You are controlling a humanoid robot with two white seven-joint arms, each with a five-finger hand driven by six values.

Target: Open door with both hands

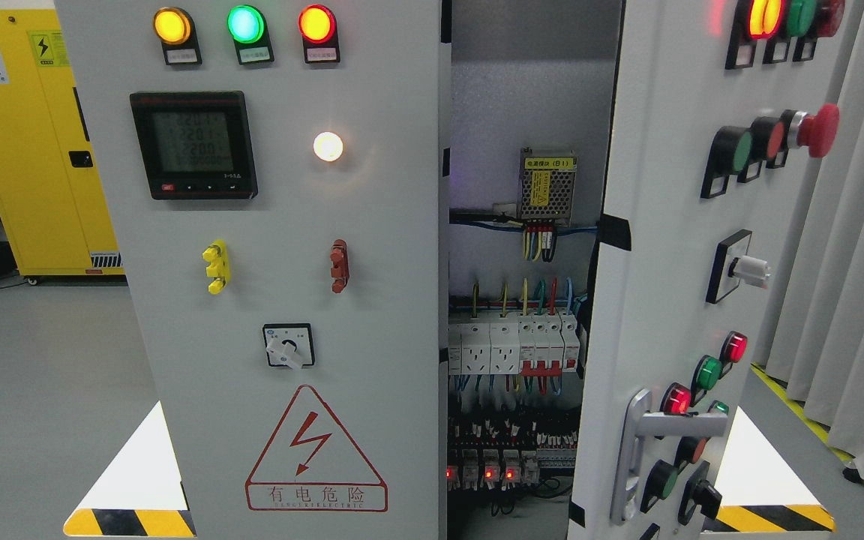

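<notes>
The electrical cabinet's right door [664, 247] stands swung open at frame right, its silver handle [638, 450] near the bottom. Between it and the shut left door [267, 300], circuit breakers [511, 345] show at centre. Neither robot hand appears, so their state cannot be told.

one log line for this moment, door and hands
right door: swung open | left door: closed | interior breakers: exposed | handle: free | hands: neither in view
</notes>
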